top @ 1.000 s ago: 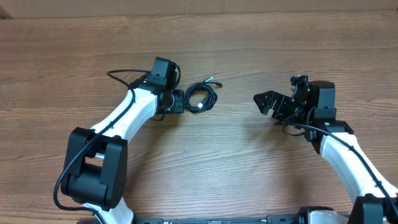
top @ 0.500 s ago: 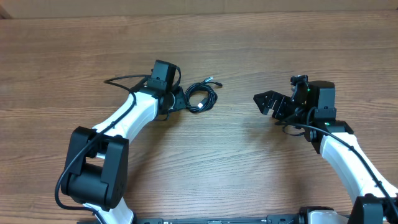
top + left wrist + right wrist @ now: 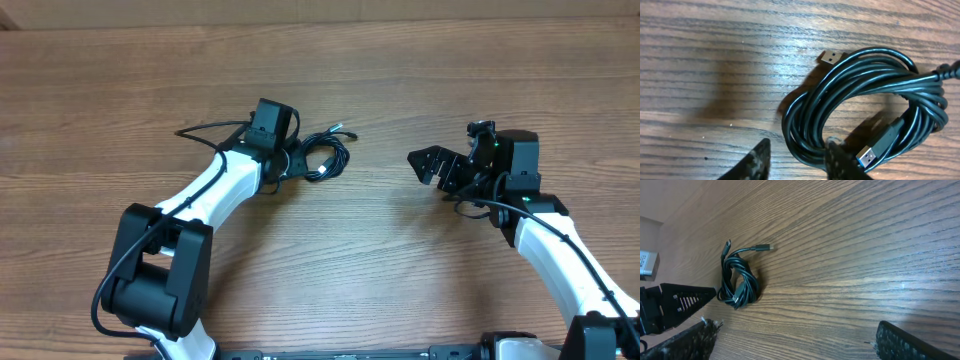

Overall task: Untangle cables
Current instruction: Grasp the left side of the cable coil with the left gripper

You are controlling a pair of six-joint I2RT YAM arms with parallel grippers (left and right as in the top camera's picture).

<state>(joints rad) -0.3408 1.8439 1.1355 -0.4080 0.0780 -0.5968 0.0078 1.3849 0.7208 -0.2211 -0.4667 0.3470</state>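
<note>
Black USB cables (image 3: pixel 865 100), seemingly a light, floppy coil on the wood table (image 3: pixel 700 50), are best taken by the bundled strands (plugs might slip). At its edge the left gripper (image 3: pixel 797 160) straddles those strands, jaws narrow, maybe pinching; the right gripper (image 3: pixel 795 327) gapes, empty.

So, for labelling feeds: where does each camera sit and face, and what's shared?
Overhead: above the table, facing down; left arm and right arm show.
Left wrist: close over the cable coil, facing down; jaws at bottom.
Right wrist: low, facing across the table; jaws at bottom corners.
Shared: all three show the cable coil.
</note>
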